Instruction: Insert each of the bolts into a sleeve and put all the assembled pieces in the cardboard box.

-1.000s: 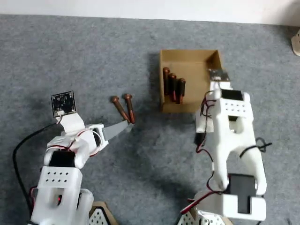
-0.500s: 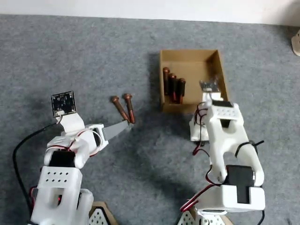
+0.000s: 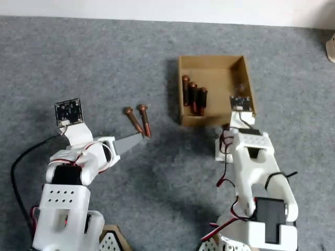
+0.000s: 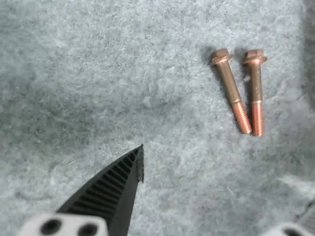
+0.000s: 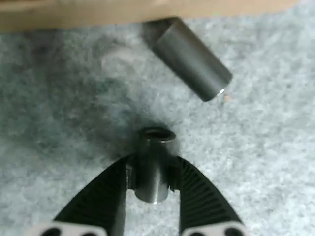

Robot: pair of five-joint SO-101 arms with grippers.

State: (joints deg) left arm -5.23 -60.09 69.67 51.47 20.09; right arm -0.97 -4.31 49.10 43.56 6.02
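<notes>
Right wrist view: my right gripper (image 5: 152,168) is clamped on a sleeve (image 5: 154,147). It is a short dark tube standing upright between my ribbed black fingers (image 5: 110,196), with its open round mouth at the top and a dull metallic sheen down its side. A second sleeve (image 5: 189,58) of the same dark grey lies tilted on the grey carpet (image 5: 59,98) a little beyond. One of its ends is close against the wall of the cardboard box (image 5: 147,10) and the other points away from it. I can make out no lettering or marking on either sleeve.

From the high view, my right arm (image 3: 251,157) sits just outside the near right corner of the box. Inside the box, three assembled pieces (image 3: 193,97) lie side by side along the wall nearer my left arm. Each has a coppery head and a dark body.

My left gripper (image 3: 131,142) hovers above the carpet with its tip just beside the threaded ends of two loose bolts (image 3: 139,120). It is open. In the left wrist view, one black ribbed finger (image 4: 120,182) ends in a bare point with nothing pressed against it.

The bolts are copper-coloured, with flanged hex heads, smooth shanks and brighter threaded ends. One bolt (image 4: 230,91) leans toward the other (image 4: 255,93), so their heads are apart and their threaded tips nearly touch. Both lie well apart from the box.
</notes>
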